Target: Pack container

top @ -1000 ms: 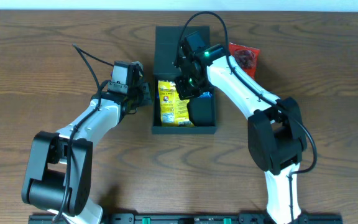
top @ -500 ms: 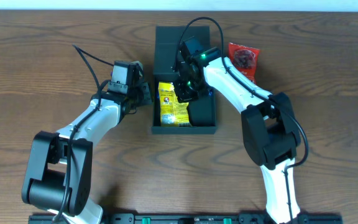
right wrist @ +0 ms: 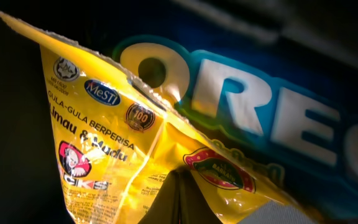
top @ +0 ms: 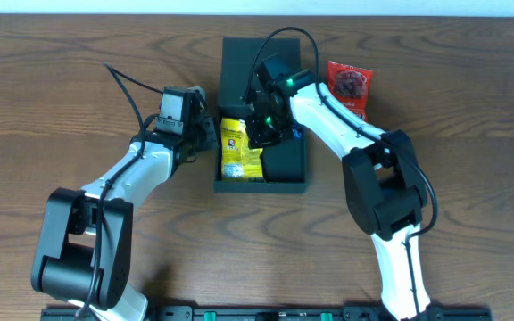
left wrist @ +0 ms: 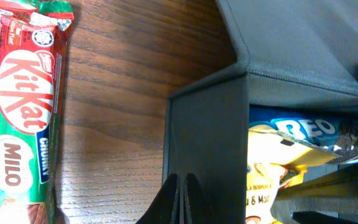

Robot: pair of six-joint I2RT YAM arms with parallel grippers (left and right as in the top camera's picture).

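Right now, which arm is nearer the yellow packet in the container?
Right. The right arm reaches into the container, jaws shut at the yellow packet; the left arm is outside the container's left wall.

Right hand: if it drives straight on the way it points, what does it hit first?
The yellow snack packet: the right hand points straight at it, apparently very close, though depth is unclear. The blue Oreo pack lies behind the packet.
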